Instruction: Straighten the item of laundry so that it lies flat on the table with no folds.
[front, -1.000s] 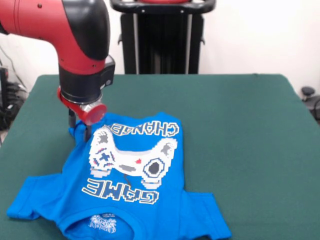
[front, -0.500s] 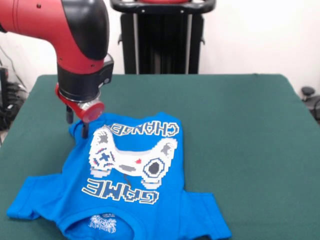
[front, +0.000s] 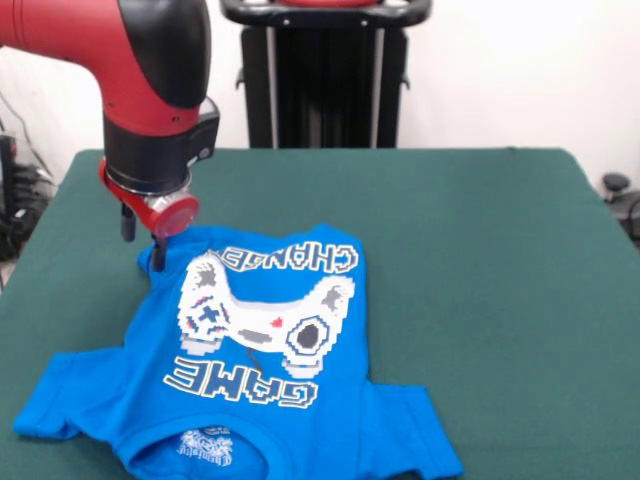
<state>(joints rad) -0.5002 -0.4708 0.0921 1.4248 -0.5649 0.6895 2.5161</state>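
T-shirt (front: 250, 370): blue, spread on the table's near left part, collar nearest the camera, hem farthest; hem's left corner bunched.
Table (front: 480, 260): green cloth, bare right of the shirt.
Gripper (front: 142, 246): above the bunched hem corner; two dark fingers (front: 158, 254) apart, nothing visibly gripped.

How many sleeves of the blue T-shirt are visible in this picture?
2. One sleeve lies at the picture's lower left on the green table; the other sleeve lies at the lower right, near the bottom edge. Both belong to the blue T-shirt.
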